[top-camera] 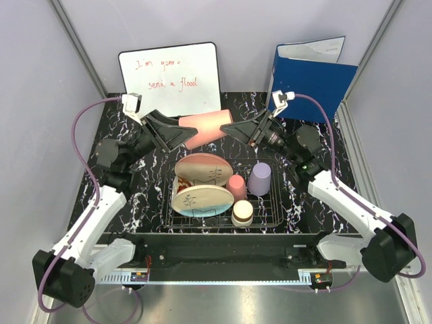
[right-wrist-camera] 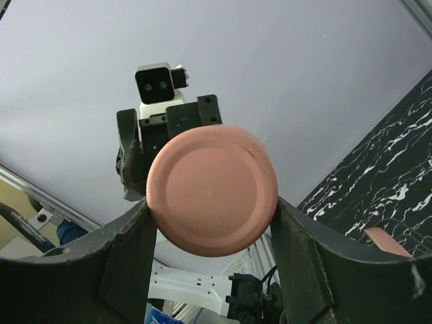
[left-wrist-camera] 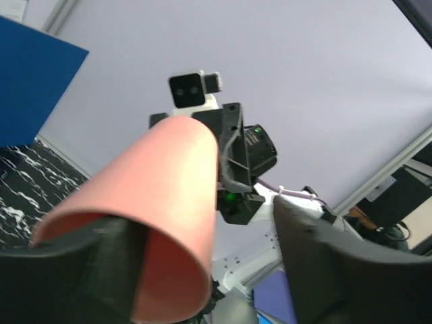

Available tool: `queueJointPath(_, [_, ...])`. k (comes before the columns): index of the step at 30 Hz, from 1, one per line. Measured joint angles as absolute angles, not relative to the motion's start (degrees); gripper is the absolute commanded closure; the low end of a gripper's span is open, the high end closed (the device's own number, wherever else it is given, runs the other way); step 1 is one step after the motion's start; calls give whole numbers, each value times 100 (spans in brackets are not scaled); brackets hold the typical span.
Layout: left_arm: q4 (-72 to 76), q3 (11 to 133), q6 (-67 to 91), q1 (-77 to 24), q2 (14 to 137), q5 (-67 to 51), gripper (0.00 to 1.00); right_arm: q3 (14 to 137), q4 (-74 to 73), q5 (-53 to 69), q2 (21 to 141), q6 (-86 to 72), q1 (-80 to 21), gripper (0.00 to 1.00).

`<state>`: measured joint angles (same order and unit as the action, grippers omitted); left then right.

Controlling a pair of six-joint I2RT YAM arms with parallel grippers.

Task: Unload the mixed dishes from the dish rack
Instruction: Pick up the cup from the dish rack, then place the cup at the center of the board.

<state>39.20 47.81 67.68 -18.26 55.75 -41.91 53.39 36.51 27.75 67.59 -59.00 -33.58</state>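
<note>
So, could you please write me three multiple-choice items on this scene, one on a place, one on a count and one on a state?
1. Where is the tall salmon-pink plastic tumbler?
A. held in the air behind the black wire dish rack
B. standing inside that rack
C. under that rack

2. How many round cream-pink plates are in the rack?
A. one
B. two
C. four

3. How does the right gripper stand?
A. shut on the tumbler's base
B. open and empty
C. shut on a plate

Answers: 1 A, it hangs level above the table, beyond the rack. 2 B, two lean together at the rack's left. 3 A, both fingers press the base's sides.
</note>
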Motion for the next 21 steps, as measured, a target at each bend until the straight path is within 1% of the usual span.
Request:
queueJointPath(1, [3953,4781,6805,-1826,5596,-4230,57,5343,3688,2818,6842,-5944,-3358,100])
queueJointPath(3, [3988,4781,6838,-1820,5640,-4289,73,5352,3806,2882,6973,-6031,-3358,100])
queueJointPath(4, [3992,4781,6890,-1806,5662,-4298,100,5371,3848,2923,7017,-6058,-3358,100])
queueJointPath(5, [3994,4779,6895,-1798,5682,-4322,100,5382,3913,2965,7046,-6088,-3358,100])
queueJointPath(6, [3975,4779,6949,-1791,5697,-4346,100,5389,3942,2974,7059,-6058,-3358,90])
queueJointPath(7, [4021,4790,6952,-1791,5699,-4357,100,5389,3924,2987,7070,-6075,-3345,68])
queueJointPath(8, [3924,4814,6851,-1789,5673,-4359,100,5391,3913,3011,7078,-6086,-3336,33])
queueJointPath(9, [3782,4840,6764,-1785,5649,-4364,100,5393,3848,3009,7076,-6071,-3336,18])
queueJointPath(10, [3562,4877,6670,-1774,5616,-4348,100,5408,3756,2998,7067,-6029,-3336,10])
queueJointPath(12, [2515,5181,6110,-1728,5502,-4189,100,5457,3234,2858,6993,-5830,-3336,6])
queueJointPath(15, [329,6187,5113,-1656,5483,-3177,100,5699,1911,2200,6678,-5271,-3341,5])
queueJointPath(16, [-624,6766,4781,-1599,5551,-2541,100,5837,1402,1824,6536,-5070,-3343,5])
queueJointPath(18, [-1881,7693,4333,-1420,5771,-1544,100,6213,373,1039,6289,-4696,-3343,5])
queueJointPath(21, [-3319,8945,3815,-969,6329,-60,100,6759,-838,-117,6114,-4235,-3343,5])
